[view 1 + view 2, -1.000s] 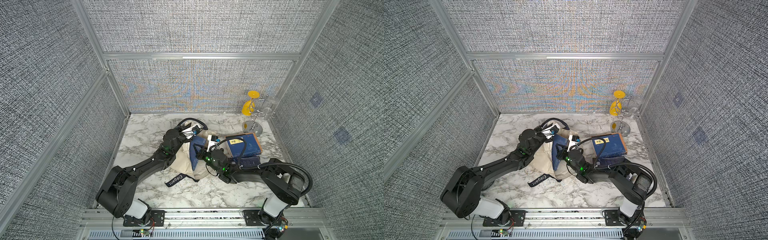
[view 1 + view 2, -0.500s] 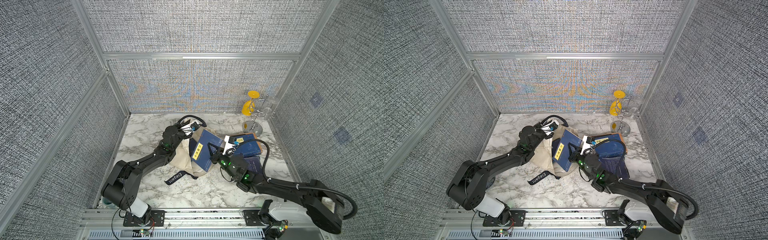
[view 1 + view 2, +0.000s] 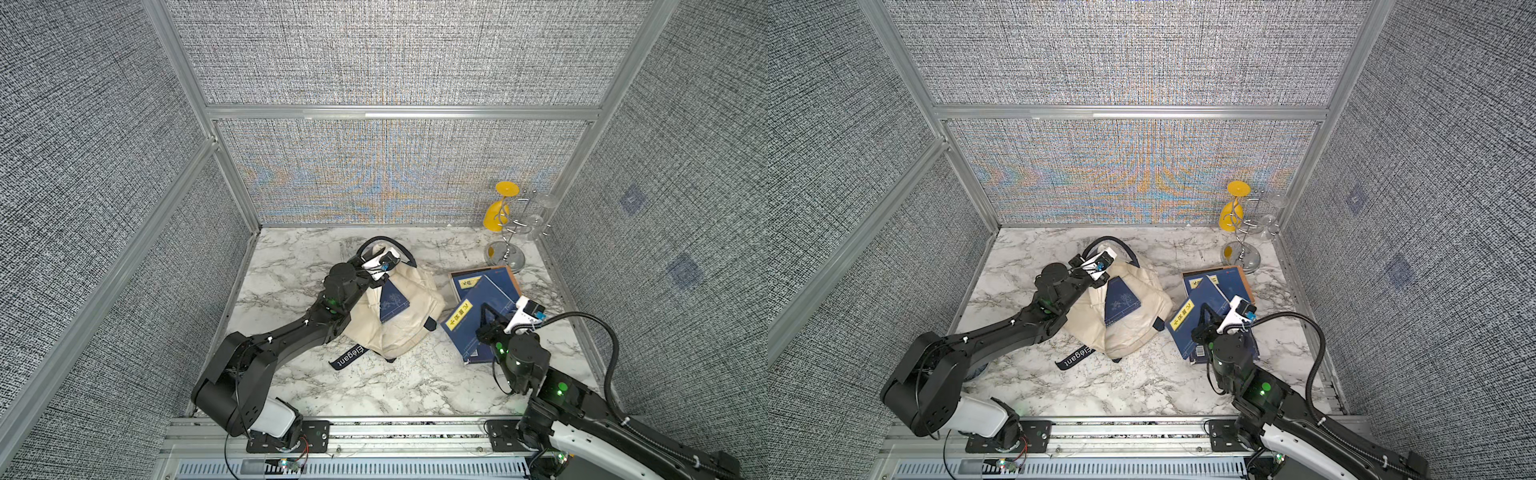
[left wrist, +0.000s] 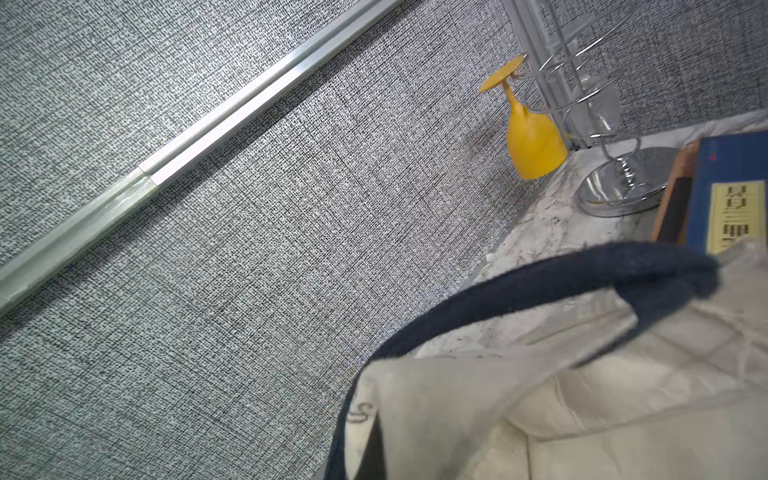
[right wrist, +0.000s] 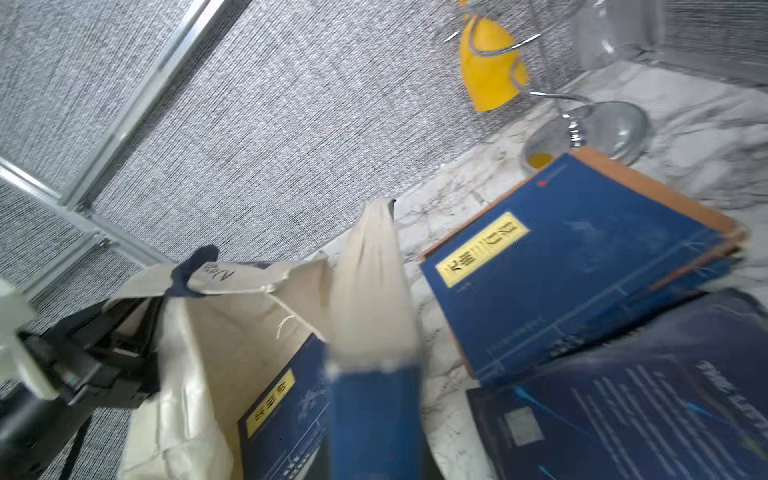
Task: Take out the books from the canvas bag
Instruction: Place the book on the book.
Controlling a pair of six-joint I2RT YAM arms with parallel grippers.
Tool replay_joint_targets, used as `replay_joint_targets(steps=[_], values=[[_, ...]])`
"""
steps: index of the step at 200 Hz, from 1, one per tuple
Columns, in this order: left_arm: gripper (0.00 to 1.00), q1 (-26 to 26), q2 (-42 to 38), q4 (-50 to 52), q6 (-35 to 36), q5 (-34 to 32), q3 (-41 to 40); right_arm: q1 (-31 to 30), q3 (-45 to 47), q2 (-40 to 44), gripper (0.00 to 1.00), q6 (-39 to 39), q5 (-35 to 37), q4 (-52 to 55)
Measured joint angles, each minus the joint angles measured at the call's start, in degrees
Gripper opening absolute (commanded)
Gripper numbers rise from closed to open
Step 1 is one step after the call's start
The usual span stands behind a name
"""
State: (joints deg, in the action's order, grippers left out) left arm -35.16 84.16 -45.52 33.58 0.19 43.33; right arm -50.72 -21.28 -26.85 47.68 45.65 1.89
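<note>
The cream canvas bag lies crumpled mid-table, its "Elegant" strap trailing toward the front. My left gripper is shut on the bag's rim beside the navy handle. My right gripper is shut on a navy book with a yellow label, held tilted over two books lying right of the bag. Another book shows inside the bag's open mouth, and a blue rectangle shows there from above.
A chrome glass rack with a hanging yellow glass and a clear glass stands in the back right corner, close behind the lying books. Fabric walls enclose three sides of the marble table.
My right arm has drawn the labelled book out of the bag and carried it right, over the lying books. The left gripper has kept its hold on the bag.
</note>
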Motion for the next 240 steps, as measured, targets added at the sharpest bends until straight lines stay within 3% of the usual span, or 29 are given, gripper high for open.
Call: replay_joint_targets(steps=[41, 134, 155, 240], values=[[0.00, -2.7, -2.4, 1.1, -6.0, -4.5, -2.8, 0.1, 2.6, 5.2, 0.00, 8.2, 6.3, 11.3], [0.00, -6.1, -12.9, 21.6, -23.7, -14.7, 0.2, 0.8, 4.2, -2.4, 0.00, 35.1, 10.2, 28.1], [0.00, -7.2, -14.0, 22.8, -23.9, -16.2, -0.7, 1.4, 4.9, -3.8, 0.05, 39.7, 10.2, 29.0], [0.00, -8.9, -17.5, 25.2, -24.8, -16.7, -1.7, 9.5, 9.4, -14.6, 0.05, 48.0, 3.4, 20.6]])
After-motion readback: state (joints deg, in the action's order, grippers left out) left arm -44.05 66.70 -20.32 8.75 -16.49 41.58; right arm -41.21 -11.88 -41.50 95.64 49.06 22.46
